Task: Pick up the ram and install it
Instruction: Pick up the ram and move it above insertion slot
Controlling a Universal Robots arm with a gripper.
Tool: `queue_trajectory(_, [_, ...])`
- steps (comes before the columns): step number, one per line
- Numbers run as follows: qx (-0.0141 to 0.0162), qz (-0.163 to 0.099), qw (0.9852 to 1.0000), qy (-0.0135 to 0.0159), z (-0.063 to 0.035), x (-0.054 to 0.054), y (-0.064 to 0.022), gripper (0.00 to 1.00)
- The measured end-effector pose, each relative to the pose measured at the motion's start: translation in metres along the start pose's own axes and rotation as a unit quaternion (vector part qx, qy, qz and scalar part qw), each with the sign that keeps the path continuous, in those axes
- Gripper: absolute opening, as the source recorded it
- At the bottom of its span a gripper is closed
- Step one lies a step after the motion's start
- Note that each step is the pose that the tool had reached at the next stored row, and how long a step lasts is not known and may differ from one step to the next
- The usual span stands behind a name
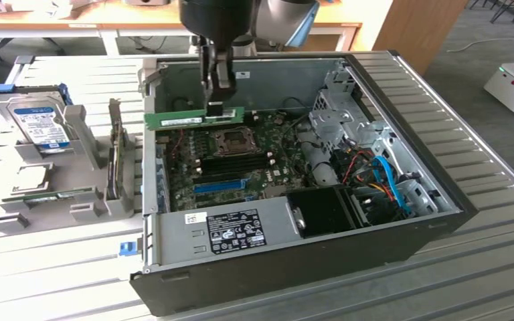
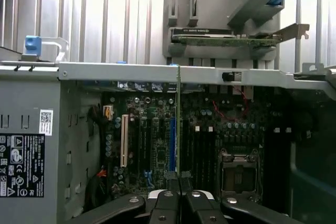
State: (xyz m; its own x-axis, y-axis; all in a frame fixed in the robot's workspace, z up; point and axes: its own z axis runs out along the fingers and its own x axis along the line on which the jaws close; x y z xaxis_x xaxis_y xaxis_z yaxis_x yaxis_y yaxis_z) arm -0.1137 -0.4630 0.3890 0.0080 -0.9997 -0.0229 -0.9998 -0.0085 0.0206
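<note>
Exterior view: the gripper [image 1: 224, 108] is clamped on the ram [image 1: 185, 118] near one end, holding the green stick level above the motherboard [image 1: 275, 144] inside the open computer case [image 1: 328, 264]. A pale sticker on the ram is too small to read. In the wrist view the ram appears edge-on, running alongside the blue slot [image 2: 172, 142]. The black label [image 1: 236, 231] on the case's metal cover carries symbols and fine print, illegible, as is the blue label on the hard drive [image 1: 41, 127] outside the case.
</note>
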Motion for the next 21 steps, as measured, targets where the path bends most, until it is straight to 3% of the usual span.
queue_trajectory(21, [-0.0001, 0.000, 1.0000, 0.0000, -0.0012, 0.000, -0.0565, 0.12])
